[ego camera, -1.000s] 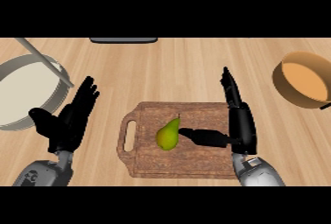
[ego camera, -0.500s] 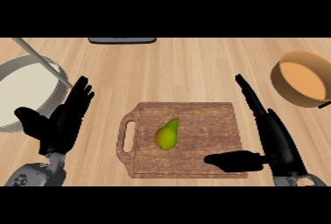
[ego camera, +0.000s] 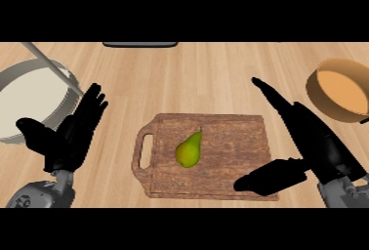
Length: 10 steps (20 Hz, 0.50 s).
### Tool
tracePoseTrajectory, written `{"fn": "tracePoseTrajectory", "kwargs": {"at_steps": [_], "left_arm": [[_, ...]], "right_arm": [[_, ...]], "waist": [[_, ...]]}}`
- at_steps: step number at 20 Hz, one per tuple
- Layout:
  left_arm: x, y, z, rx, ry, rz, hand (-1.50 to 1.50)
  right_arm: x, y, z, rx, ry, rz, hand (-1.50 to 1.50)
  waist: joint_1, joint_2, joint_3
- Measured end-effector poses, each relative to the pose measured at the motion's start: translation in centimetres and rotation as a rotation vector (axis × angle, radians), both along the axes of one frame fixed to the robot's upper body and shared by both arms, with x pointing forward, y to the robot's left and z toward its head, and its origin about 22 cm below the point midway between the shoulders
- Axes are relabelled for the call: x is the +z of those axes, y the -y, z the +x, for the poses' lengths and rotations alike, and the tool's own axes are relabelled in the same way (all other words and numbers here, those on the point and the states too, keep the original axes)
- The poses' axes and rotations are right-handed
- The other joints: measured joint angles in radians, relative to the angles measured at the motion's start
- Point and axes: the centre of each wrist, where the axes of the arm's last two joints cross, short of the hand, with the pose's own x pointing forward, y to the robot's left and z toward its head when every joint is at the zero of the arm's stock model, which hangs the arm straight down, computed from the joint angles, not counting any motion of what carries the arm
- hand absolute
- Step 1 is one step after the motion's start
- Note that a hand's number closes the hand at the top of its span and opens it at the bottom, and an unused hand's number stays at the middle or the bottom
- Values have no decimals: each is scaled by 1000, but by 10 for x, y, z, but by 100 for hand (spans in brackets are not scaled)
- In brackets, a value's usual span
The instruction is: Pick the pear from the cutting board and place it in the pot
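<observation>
The pear (ego camera: 189, 150) was seen lying in the middle of the cutting board (ego camera: 232, 140). The right hand (ego camera: 320, 146) was held open at the board's right side, fingers straight. The left hand (ego camera: 69, 141) was held spread at the left, near the pot (ego camera: 61, 73).

A cutting board (ego camera: 231, 141) lies at the middle of the counter (ego camera: 187, 78), its handle slot to the left. The pear (ego camera: 189, 150) lies on the board, left of its centre, stem end pointing away. The pot (ego camera: 32, 66) stands at the far left, the bowl (ego camera: 314, 90) at the far right, both well apart from the board. The left hand (ego camera: 69, 141) is between pot and board. The right hand (ego camera: 317, 141) is along the board's right edge, its thumb over the near right corner. A flat object (ego camera: 139, 44) lies at the far edge.
</observation>
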Motion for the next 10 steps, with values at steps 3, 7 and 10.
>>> {"fn": "tracePoseTrajectory", "kwargs": {"at_steps": [3, 7, 10], "left_arm": [[-2, -4, -1, 0, -6, -2, 0], [-1, 2, -5, 4, -2, 2, 0], [-1, 4, -3, -3, 1, 0, 0]], "right_arm": [[3, -6, 7, 8, -39, 0, -150], [0, -14, 19, 16, -90, -5, -150], [-13, -17, 27, 19, -150, -22, -150]], "waist": [[0, 1, 0], [0, 1, 1], [0, 2, 1]]}}
